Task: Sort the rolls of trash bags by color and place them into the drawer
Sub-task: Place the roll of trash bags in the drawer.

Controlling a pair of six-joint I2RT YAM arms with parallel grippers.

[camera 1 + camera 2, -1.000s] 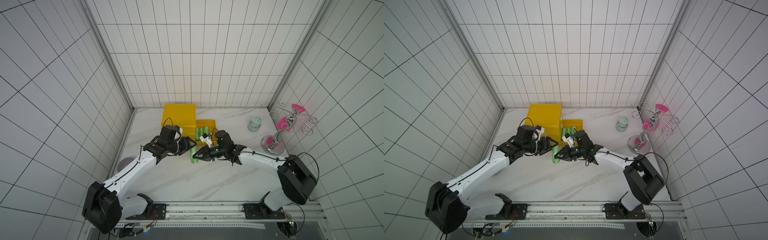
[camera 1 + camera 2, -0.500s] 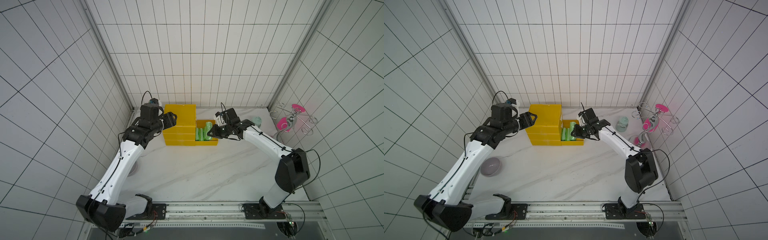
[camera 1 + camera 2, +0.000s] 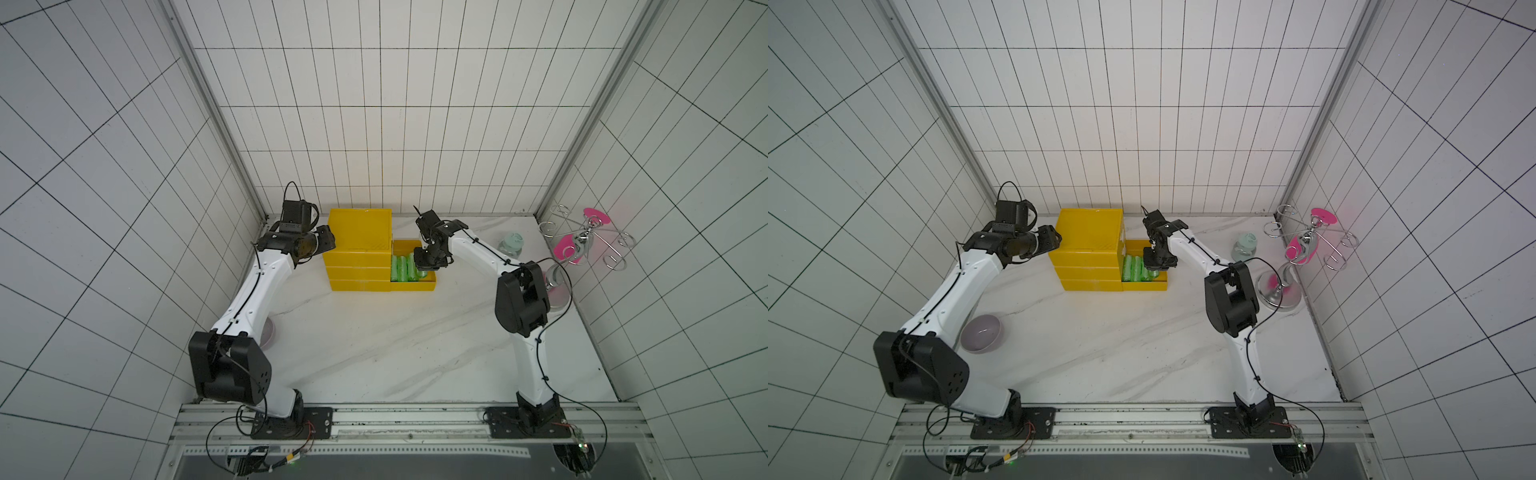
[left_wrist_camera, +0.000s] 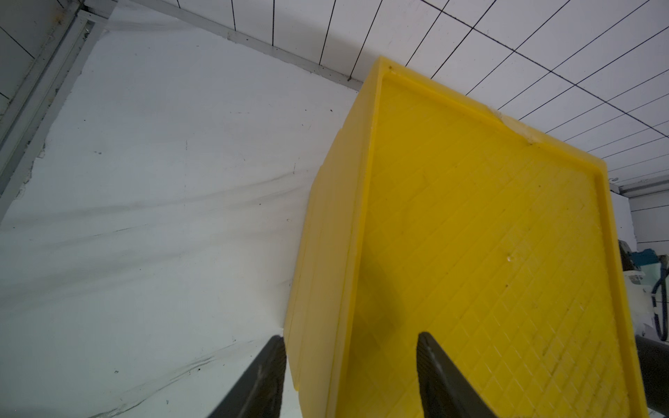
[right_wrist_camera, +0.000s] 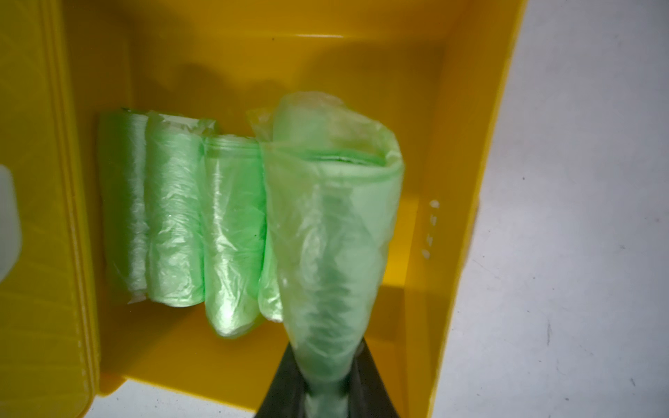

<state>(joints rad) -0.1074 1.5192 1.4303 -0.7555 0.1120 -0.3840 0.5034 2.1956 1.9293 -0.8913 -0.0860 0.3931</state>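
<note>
**Tally by kind**

Green rolls of trash bags (image 5: 173,217): five in view. Four lie side by side in the open drawer (image 5: 452,144), the fourth half hidden, and a fifth roll (image 5: 336,224) sits between the fingers of the right gripper (image 5: 325,394). Yellow drawer cabinet (image 3: 360,232): one, with one drawer pulled out. Mint-green jar (image 3: 512,244): one. Lavender bowl (image 3: 982,332): one. Metal stand (image 3: 1277,295) with pink parts: one. Robot arms (image 3: 257,299): two, each with one gripper, counting the left gripper (image 4: 349,376).
</note>
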